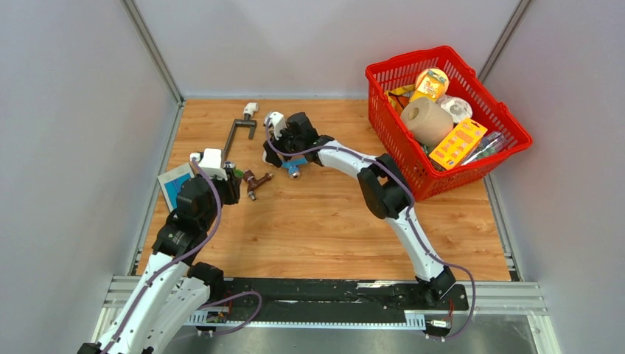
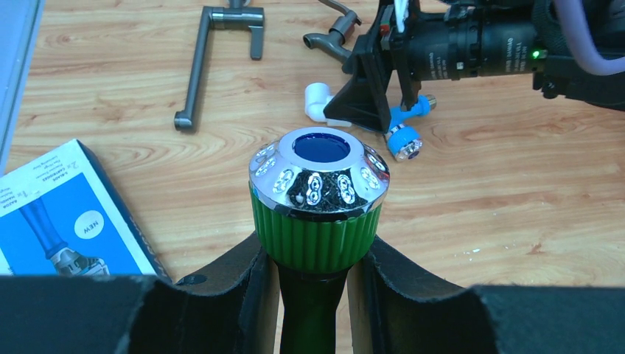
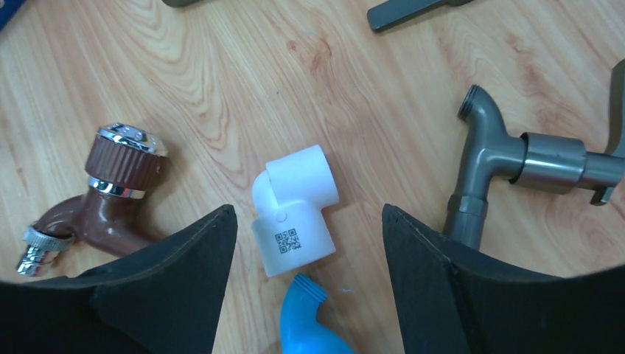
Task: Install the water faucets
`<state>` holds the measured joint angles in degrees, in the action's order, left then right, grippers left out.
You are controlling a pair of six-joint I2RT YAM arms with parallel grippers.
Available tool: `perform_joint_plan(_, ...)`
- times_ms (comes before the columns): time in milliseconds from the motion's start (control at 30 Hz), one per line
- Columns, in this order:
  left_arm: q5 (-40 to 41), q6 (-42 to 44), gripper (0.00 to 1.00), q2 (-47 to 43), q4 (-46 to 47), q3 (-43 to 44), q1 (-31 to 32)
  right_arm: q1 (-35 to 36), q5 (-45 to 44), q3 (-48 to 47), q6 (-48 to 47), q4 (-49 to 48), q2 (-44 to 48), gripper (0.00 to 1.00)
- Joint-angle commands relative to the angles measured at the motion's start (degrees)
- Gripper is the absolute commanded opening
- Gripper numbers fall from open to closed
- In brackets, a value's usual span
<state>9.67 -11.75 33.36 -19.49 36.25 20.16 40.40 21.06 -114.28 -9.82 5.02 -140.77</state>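
My left gripper (image 2: 313,254) is shut on the green faucet (image 2: 317,236), which has a ribbed green knob and a chrome cap, and holds it above the table; it also shows in the top view (image 1: 239,173). My right gripper (image 3: 308,212) is open and hovers over the white elbow fitting (image 3: 295,214), with one jaw on each side. The blue faucet (image 3: 309,324) lies just below the elbow, with its spout end close to it. The brown faucet (image 3: 103,195) lies to the left and the dark grey faucet (image 3: 508,166) to the right. In the top view the right gripper (image 1: 278,155) is beside the blue faucet (image 1: 293,168) and the brown faucet (image 1: 254,181).
A red basket (image 1: 508,122) full of goods stands at the back right. A blue and white box (image 1: 173,184) lies at the left edge. A long dark grey tap with a white end (image 1: 239,131) lies at the back left, beyond both grippers.
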Motion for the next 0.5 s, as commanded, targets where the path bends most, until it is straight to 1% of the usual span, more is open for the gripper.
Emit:
perform_joint_plan(0,0.6,1.4,0.00,-0.8,2.5,0.4,-0.3,1.2,-1.2,-3.6,-1.3,2.7,-3.2,0.72)
perform_joint_plan(33,0.6,1.4,0.00,-0.8,2.5,0.4,-0.2,1.3,-1.4,-3.3,-1.3,2.7,-3.3,0.71)
perform_joint_plan(133,0.4,1.4,0.00,-0.8,2.4,0.4,-0.3,1.5,-1.5,-2.7,-1.3,2.6,-3.2,0.63)
perform_joint_plan(167,0.4,1.4,0.00,-0.9,2.3,0.4,-0.2,1.5,-1.7,-2.4,-1.4,2.6,-3.0,0.58)
perform_joint_plan(233,0.3,1.5,0.00,-0.9,2.3,0.4,-0.2,1.5,-1.8,-1.9,-1.8,2.6,-1.6,0.48)
perform_joint_plan(267,0.1,1.5,0.00,-0.9,2.4,0.4,-0.3,1.5,-1.7,-1.7,-1.8,2.6,-0.7,0.38)
perform_joint_plan(367,-0.6,1.5,0.00,-1.1,2.5,0.3,-0.2,1.5,-1.3,-0.4,-1.7,2.6,3.3,0.19)
perform_joint_plan(467,-1.8,1.8,0.00,-1.5,2.8,0.3,-0.2,1.5,-2.9,2.4,-0.9,2.6,8.9,0.17)
